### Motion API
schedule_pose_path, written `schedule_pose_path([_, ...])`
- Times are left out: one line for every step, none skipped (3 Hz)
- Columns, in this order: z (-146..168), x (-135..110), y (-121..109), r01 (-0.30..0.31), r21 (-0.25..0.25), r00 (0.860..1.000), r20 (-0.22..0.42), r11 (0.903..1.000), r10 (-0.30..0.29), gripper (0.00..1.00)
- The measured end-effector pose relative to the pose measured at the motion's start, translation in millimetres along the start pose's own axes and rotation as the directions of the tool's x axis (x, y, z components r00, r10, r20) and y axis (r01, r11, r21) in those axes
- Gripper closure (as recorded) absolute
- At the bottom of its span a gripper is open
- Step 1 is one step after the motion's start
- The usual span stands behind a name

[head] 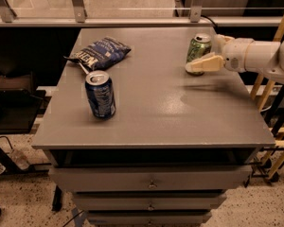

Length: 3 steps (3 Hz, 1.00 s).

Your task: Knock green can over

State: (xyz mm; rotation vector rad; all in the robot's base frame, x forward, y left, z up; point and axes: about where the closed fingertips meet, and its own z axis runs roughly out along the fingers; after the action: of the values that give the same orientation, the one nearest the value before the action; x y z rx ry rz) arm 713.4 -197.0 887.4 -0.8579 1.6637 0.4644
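The green can (198, 45), with a mottled green label and silver top, stands upright near the far right of the grey table (156, 112). My gripper (202, 64) reaches in from the right on a white arm (255, 56). It lies across the lower front of the can, touching or nearly touching it.
A blue can (100, 94) stands at the left front of the table. A dark blue chip bag (100, 51) lies behind it. A rail with glass (132, 20) runs along the back edge. Yellow wooden bars (274, 79) stand to the right. Drawers (151, 178) sit below.
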Motion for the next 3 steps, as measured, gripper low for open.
schedule_pose_path([6.2, -2.5, 3.4, -0.006, -0.012, 0.999, 0.034, 0.9999, 0.006, 0.15])
schedule_pose_path([9.3, -4.6, 5.7, -0.007, -0.022, 0.998, 0.056, 0.9997, 0.008, 0.38])
schedule_pose_path([10.8, -7.1, 7.3, -0.002, -0.033, 0.998, 0.070, 0.9995, 0.004, 0.62])
